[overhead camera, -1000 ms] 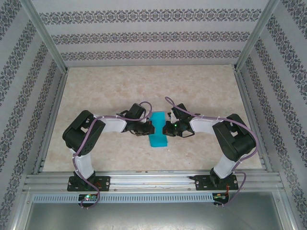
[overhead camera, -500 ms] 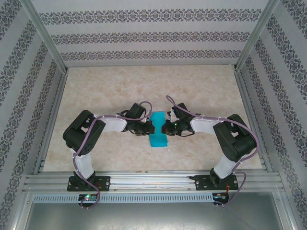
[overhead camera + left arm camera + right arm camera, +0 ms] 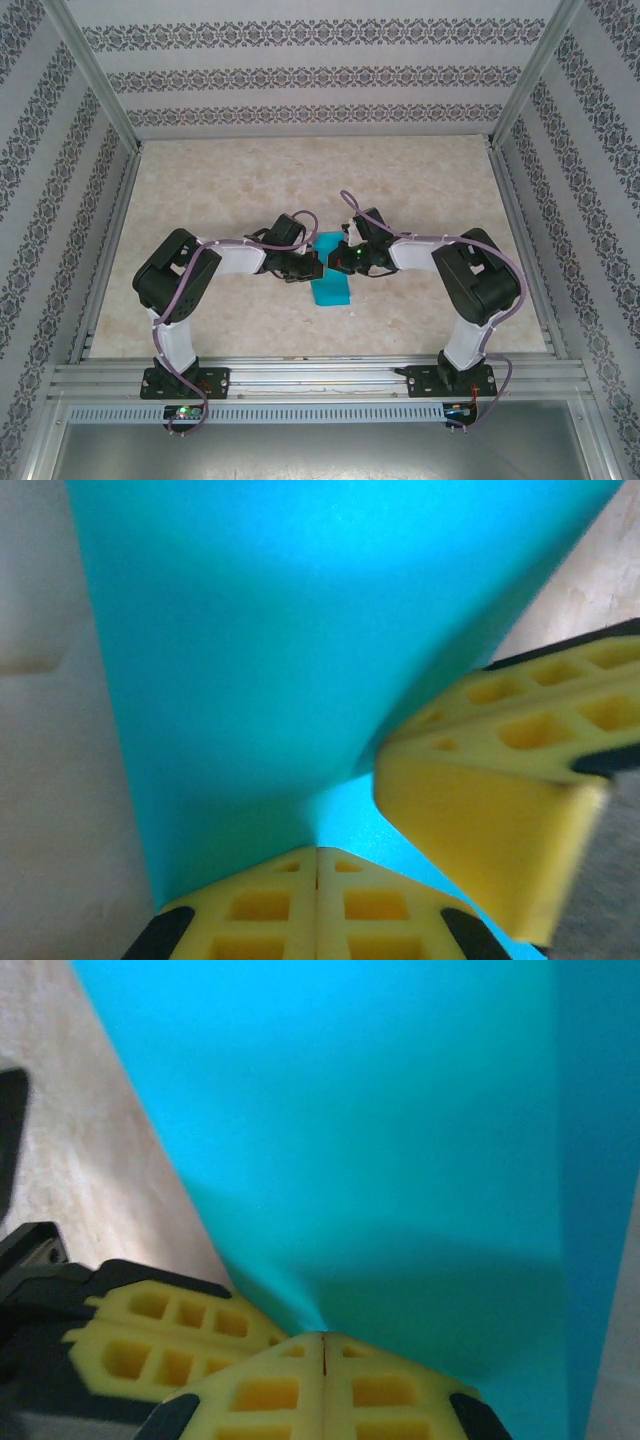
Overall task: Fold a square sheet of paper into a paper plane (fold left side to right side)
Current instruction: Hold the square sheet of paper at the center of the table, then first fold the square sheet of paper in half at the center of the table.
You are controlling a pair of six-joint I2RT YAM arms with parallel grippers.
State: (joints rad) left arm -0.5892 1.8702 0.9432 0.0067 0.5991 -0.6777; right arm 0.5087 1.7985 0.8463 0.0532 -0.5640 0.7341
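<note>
Left gripper (image 3: 318,858): jaws pressed fully together, yellow pads meeting, with an edge of the square sheet of paper (image 3: 270,660) pinched at the tips. From this claw the teal sheet fans out ahead and upward.

Right gripper (image 3: 324,1342): jaws likewise closed flush, a fold or edge of the same sheet nipped between the pads. The paper spreads forward from its tips and off to its right.

Sheet position, as noted from the top external view: it lies on the table (image 3: 250,190) between the two claws. It is drawn in to a narrow band with its long axis running away from the arm bases. Both claws are placed about mid-length, one at each long side.

Key relation: the two sets of tips are just beside each other. The right gripper's fingers (image 3: 480,810) are seen immediately to the right of the left claw's tips, over the paper. Neither arm is clearly nearer; both are at the sheet.

Which layer each claw holds cannot be told.

Judgement: the left-to-right fold turns on the left-held edge being carried across the long axis towards the right claw. With so little clearance, pad collision or tearing is a risk.
</note>
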